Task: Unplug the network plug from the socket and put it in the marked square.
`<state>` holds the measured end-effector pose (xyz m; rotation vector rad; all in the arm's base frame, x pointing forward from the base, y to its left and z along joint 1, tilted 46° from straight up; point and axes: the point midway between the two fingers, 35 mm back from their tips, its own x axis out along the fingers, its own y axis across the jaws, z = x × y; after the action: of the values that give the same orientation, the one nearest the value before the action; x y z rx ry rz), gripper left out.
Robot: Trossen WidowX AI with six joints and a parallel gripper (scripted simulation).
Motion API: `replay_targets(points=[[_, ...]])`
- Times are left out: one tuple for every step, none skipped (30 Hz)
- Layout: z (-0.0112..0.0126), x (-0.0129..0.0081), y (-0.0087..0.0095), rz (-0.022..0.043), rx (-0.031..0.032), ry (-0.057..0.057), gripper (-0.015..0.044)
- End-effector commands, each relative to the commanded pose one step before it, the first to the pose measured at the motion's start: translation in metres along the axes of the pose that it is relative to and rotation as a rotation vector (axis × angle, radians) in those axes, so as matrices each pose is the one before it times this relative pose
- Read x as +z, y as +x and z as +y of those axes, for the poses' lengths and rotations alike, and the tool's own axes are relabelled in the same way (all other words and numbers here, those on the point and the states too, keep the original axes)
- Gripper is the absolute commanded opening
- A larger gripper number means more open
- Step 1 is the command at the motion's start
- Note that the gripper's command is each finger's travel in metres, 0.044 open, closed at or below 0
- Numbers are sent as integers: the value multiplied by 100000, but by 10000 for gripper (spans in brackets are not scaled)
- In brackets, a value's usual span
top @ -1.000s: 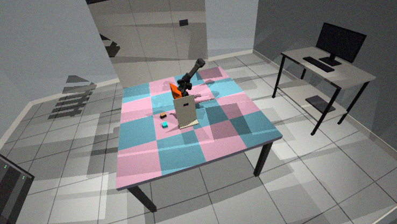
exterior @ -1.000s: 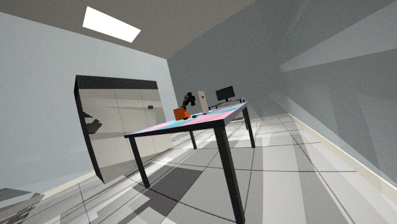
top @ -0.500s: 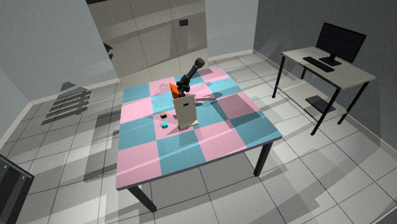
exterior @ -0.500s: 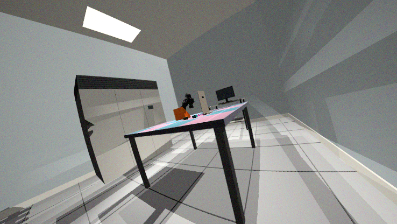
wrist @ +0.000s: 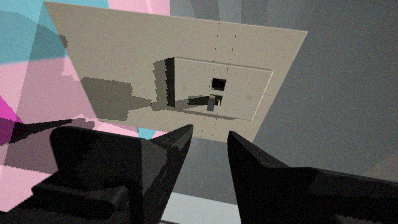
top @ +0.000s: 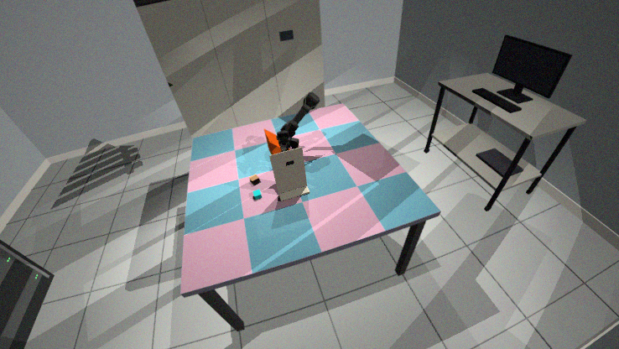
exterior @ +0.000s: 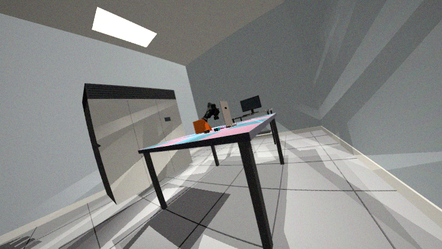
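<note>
The beige panel [top: 289, 179] [exterior: 226, 115] [wrist: 125, 40] stands upright on the table. In the wrist view its raised faceplate [wrist: 195, 72] has two openings. The upper opening [wrist: 218, 84] is dark and empty. The small plug [wrist: 212, 103] sits at the lower one; its tab is too small to make out. My gripper [wrist: 210, 132] is partly open with nothing between its fingers. In that view its fingertips are below the plug, short of the panel. Part of the magenta marked square [wrist: 6, 113] shows at the left edge, partly behind a dark shadow or gripper part.
An orange wedge-like block [top: 273, 142] [exterior: 200, 126] stands beside the arm. A tan block [top: 254, 179] and a cyan block [top: 257, 195] [exterior: 217, 129] lie on the checkered table [top: 216, 247], to the panel's left in the top view. A desk with a monitor stands apart.
</note>
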<state>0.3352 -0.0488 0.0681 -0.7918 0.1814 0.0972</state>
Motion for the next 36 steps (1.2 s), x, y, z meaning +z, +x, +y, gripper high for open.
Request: replay_targets(points=[[-6,79,720,341,-288,309,156],[-10,35,158,-6,-5,1,156],[-9,36,158,-6,-6,1,156],[-9,36,157,-6,-6,1,156],[-8,37,157,-6,-6,2,156],[-8,38,157,-6,-6,2,156],[-7,38,157,-7,-6,2,156],[-6,39,157,-7,-6,2,156],[-6,40,157,-7,-6,2,156],[-5,41,157,-7,-6,2,156],[-5,41,157,-7,-7,2,156],[-4,42,157,-7,-7,2,156],[-3,43,157,-7,-7,2,156],[-3,43,157,-8,-7,2,156],[-2,44,157,-8,-7,3,156],[-2,45,156,-8,-7,3,156],[-1,45,156,-8,-7,3,156],[0,46,156,-8,-7,3,156],[0,47,156,-8,-7,3,156],[1,48,156,-8,-8,3,156],[1,48,156,-9,-8,3,156],[2,49,156,-9,-8,3,156],[3,50,155,-9,-8,3,156],[3,50,155,-9,-8,3,156],[4,51,155,-9,-8,4,156],[5,52,155,-9,-8,4,156],[5,52,155,-9,-8,4,156],[6,53,155,-9,-9,4,156],[6,54,154,-10,-9,4,156],[7,54,154,-10,-9,4,156],[8,55,154,-10,-9,4,156],[8,56,154,-10,-9,4,156],[7,47,127,-8,-8,4,156],[5,28,76,-5,-5,2,156],[2,9,25,-2,-2,1,156],[0,0,0,0,0,0,130]])
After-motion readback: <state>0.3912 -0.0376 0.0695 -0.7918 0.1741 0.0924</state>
